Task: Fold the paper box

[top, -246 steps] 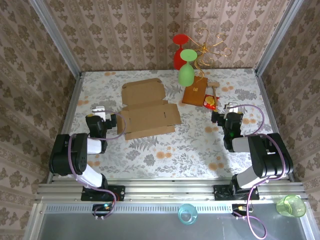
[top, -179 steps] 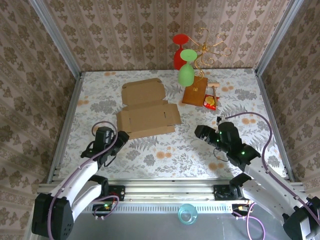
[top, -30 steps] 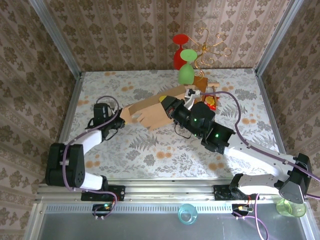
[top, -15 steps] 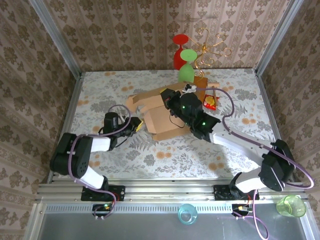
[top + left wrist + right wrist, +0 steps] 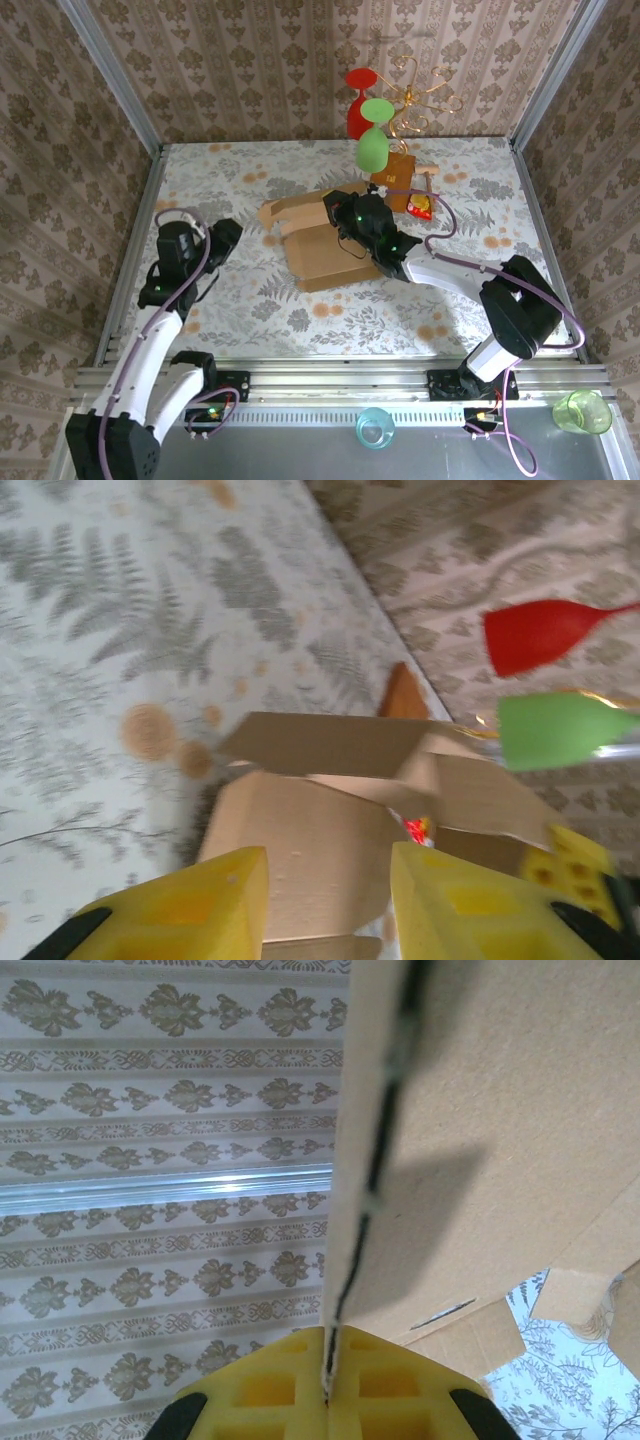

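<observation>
Right wrist view, up close: the right fingers (image 5: 262, 1400) are clamped on a raised panel edge of the plain light-brown corrugated cardboard box (image 5: 480, 1110). From above, that box sits mid-frame on the floral table (image 5: 400, 320), half-folded, flaps standing. The left fingers (image 5: 190, 905) are apart, empty, facing it.

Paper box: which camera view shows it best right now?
Top external: nearly all of the paper box shows, partly folded with flaps raised. Left wrist shows it blurred beyond the open left fingers; right wrist shows one panel edge-on, pinched between the right fingers.
</observation>
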